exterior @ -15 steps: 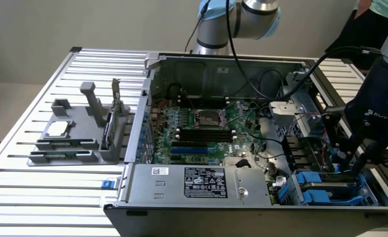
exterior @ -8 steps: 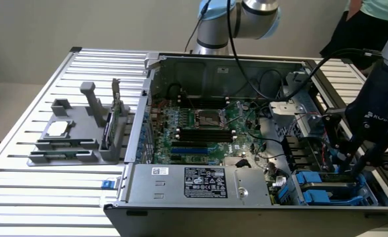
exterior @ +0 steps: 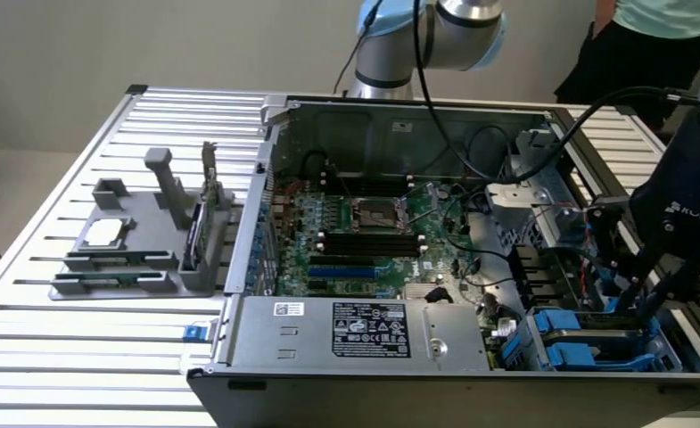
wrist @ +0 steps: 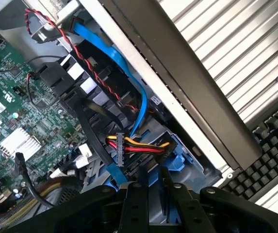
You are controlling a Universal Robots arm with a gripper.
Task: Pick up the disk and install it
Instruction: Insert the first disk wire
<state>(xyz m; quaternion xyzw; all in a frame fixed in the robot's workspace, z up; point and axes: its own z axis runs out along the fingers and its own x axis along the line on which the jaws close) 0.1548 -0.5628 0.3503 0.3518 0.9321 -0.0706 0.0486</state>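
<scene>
My gripper reaches down into the front corner of the open computer case, on the exterior view's right. Its two dark fingers stand close together, and the blue plastic caddy of the disk shows right at their tips, so they look shut on the disk's edge. The disk stands on edge, sunk into the blue drive bay, with its metal body and label hidden.
Yellow-and-red power wires and a blue flat cable cross beside the fingers. The motherboard and labelled silver box fill the case. A grey stand holds a small square chip. A person stands behind. A keyboard lies outside the case.
</scene>
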